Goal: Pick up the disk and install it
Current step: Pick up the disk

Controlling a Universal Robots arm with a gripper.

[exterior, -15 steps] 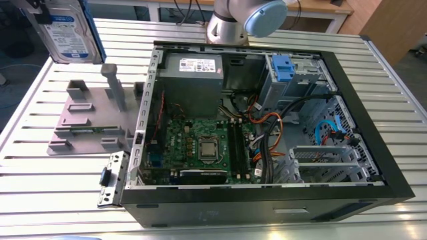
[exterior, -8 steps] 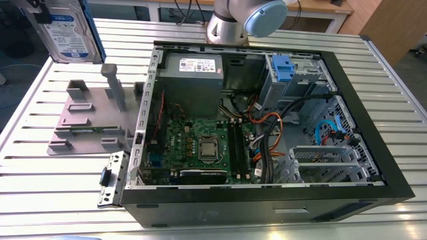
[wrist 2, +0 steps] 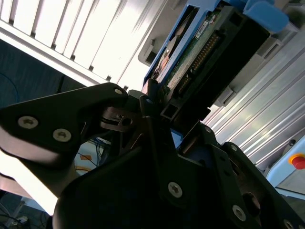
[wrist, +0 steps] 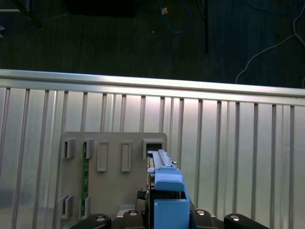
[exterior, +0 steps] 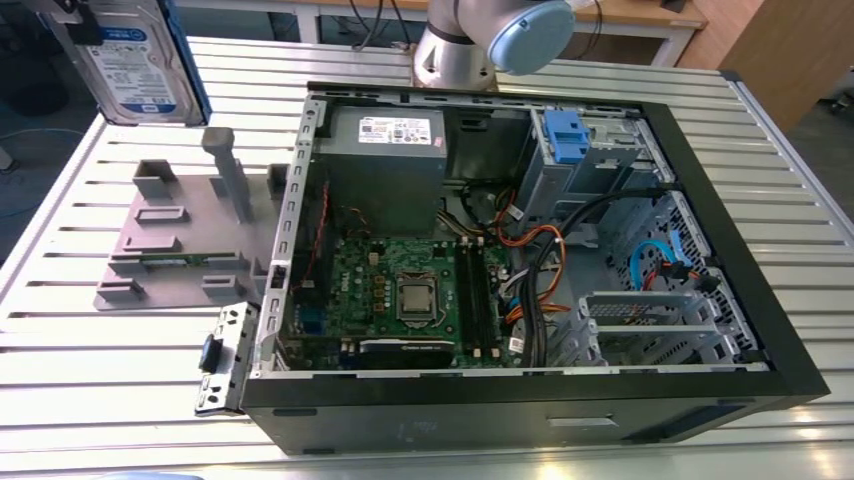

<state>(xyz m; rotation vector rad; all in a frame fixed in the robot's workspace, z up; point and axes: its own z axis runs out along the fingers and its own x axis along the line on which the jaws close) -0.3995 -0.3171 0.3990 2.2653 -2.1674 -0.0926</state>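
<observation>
In the exterior view, the disk hangs upright in the air at the far upper corner on the exterior view's left, its white label with the blue lower band facing the camera and a blue edge running down its side. It is above and beyond the grey fixture, which lies on the slatted metal table. Just beside the fixture, toward the exterior view's right, the open computer case lies on its side with its motherboard, a grey power supply and a bare blue clip in the drive bay. The arm rises behind the case. In the second wrist view, the gripper has its black fingers drawn in tight on one end of the disk, whose green circuit board side shows as it juts away over the table slats. A red button sits off at the edge. In the first wrist view, the disk is seen edge-on, its blue bracket in front, clamped between the gripper's two sides. It is held over the fixture, by one of the fixture's raised slots; it does not touch that slot. Beyond the table's edge lies a dark floor with loose cables.
</observation>
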